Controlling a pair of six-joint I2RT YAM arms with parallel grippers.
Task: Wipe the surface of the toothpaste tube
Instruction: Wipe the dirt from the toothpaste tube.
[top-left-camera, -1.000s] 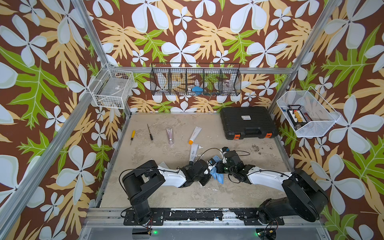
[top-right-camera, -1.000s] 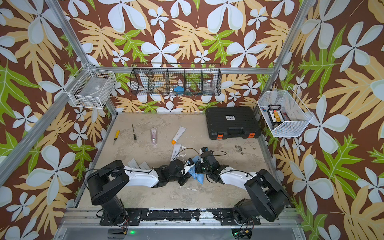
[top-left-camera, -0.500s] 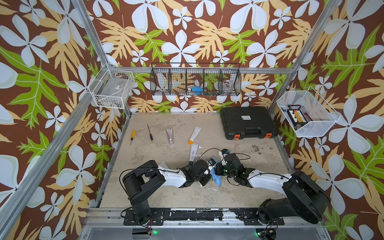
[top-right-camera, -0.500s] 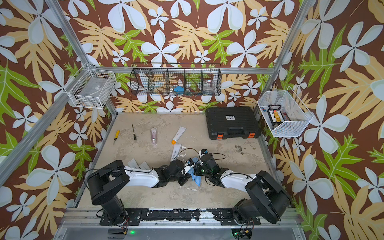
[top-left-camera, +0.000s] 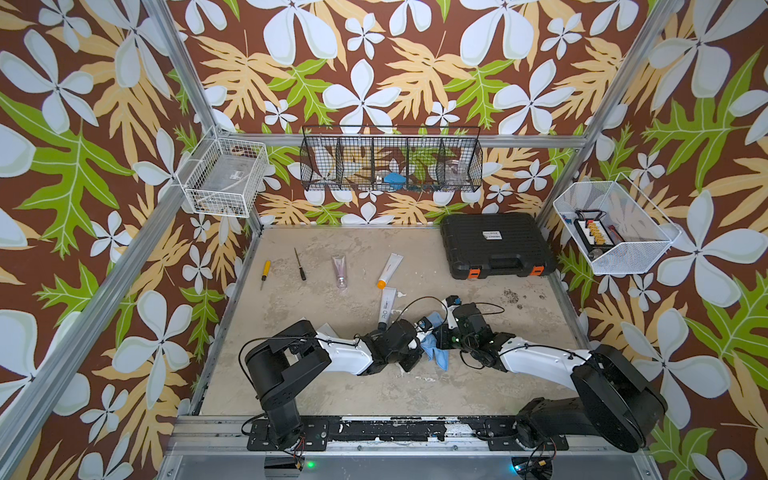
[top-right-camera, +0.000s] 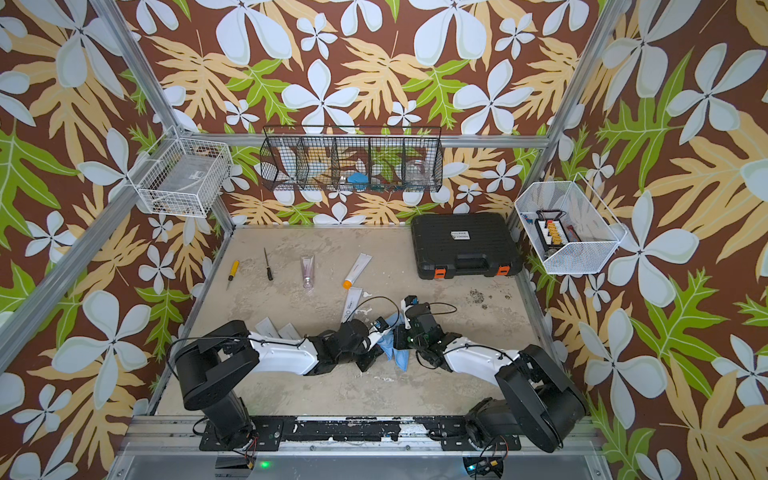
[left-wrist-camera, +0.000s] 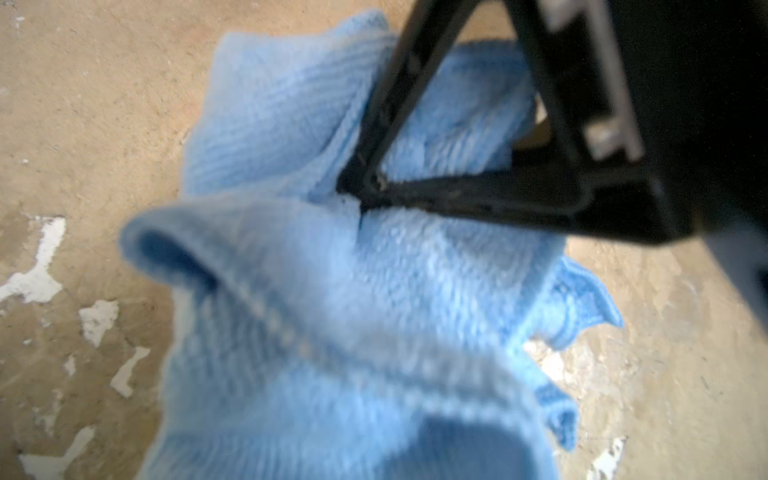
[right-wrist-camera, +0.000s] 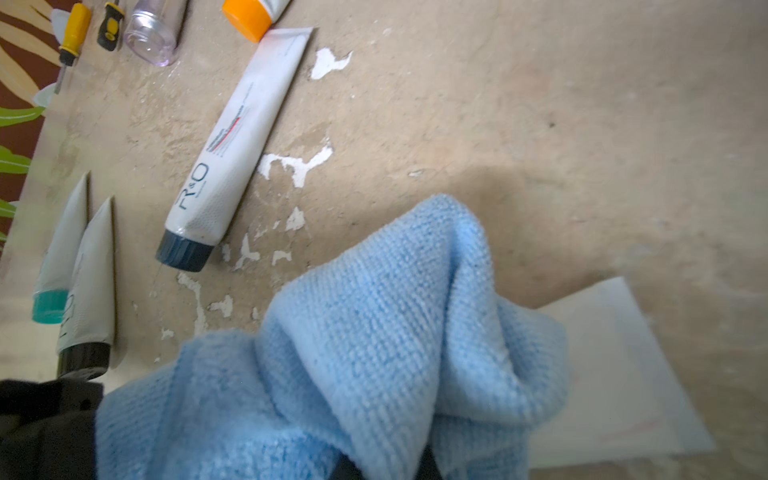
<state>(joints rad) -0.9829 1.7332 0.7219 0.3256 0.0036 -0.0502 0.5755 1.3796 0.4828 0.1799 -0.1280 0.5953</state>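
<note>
Your two arms meet low over the table (top-left-camera: 332, 395), just to the 6 o'clock side of its centre. Your right gripper (left-wrist-camera: 361, 195) is clamped on the blue cloth (right-wrist-camera: 374, 353), which drapes over the tube (right-wrist-camera: 615, 374); only its pale flat end shows, in the right wrist view. Your left gripper (top-left-camera: 415, 349) is closed at the cloth's 9 o'clock; it grips the cloth. A white R&O tube (top-left-camera: 387, 305) lies at the cloth's 11 o'clock
</note>
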